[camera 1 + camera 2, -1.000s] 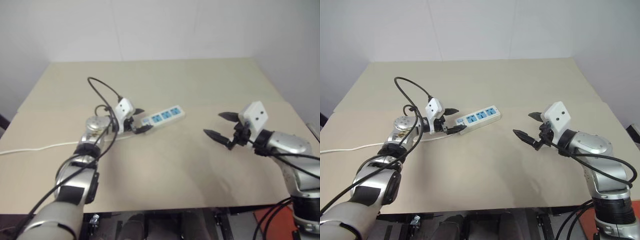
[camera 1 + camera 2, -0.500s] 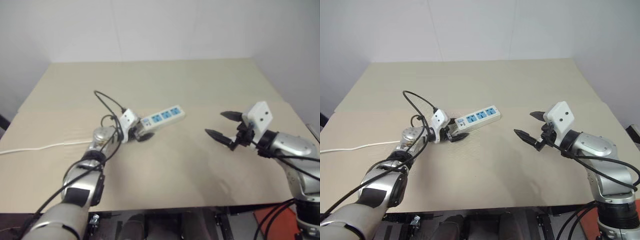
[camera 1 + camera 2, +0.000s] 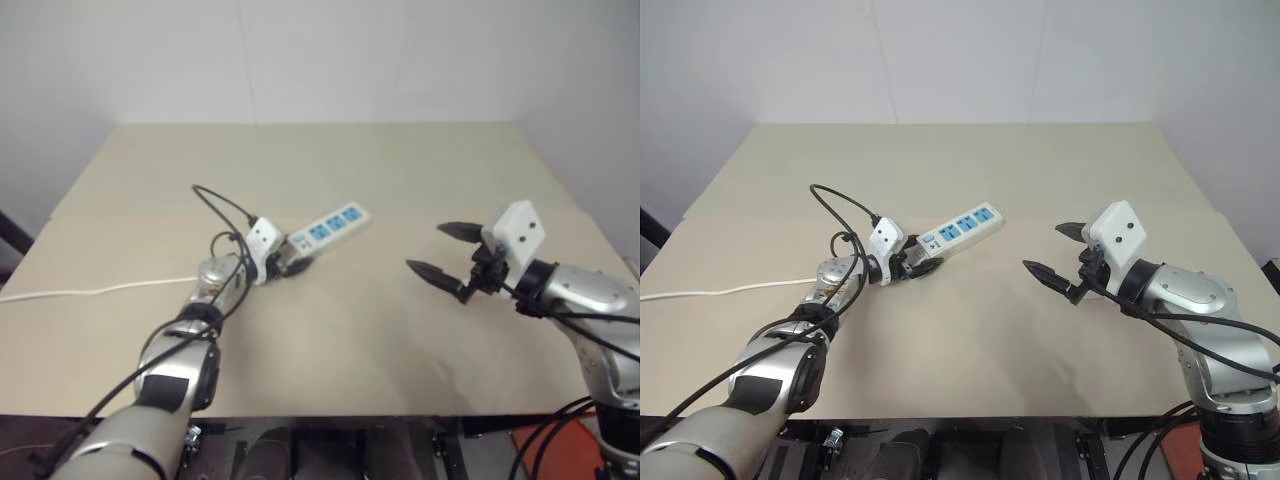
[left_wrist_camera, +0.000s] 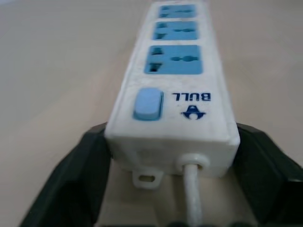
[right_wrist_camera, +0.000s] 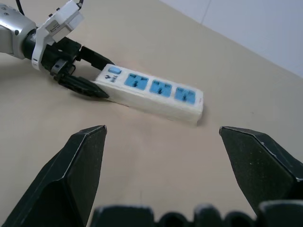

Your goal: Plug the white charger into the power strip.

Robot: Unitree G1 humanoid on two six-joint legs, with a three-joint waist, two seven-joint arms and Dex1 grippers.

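The power strip point(image 3: 327, 223) lies flat on the tan table, a white bar with three blue socket panels point(image 4: 175, 59) and a blue switch point(image 4: 147, 104). My left gripper point(image 3: 289, 264) is closing on its switch end, one black finger point(image 4: 83, 172) on each side where the thin white cord point(image 4: 191, 194) leaves. My right gripper point(image 3: 428, 248) hovers open above the table, well to the right of the strip, with nothing between its fingers point(image 5: 83, 161). In the right wrist view the power strip point(image 5: 151, 91) lies ahead. The white charger is out of view.
The strip's white cord point(image 3: 90, 291) trails off to the table's left edge. A black cable point(image 3: 845, 200) loops above my left wrist. Bare tan tabletop point(image 3: 970, 330) spreads between the arms, with a fold line across its middle.
My left gripper sank to the table at the strip's switch end and began to close on it. The right gripper stayed put and open.
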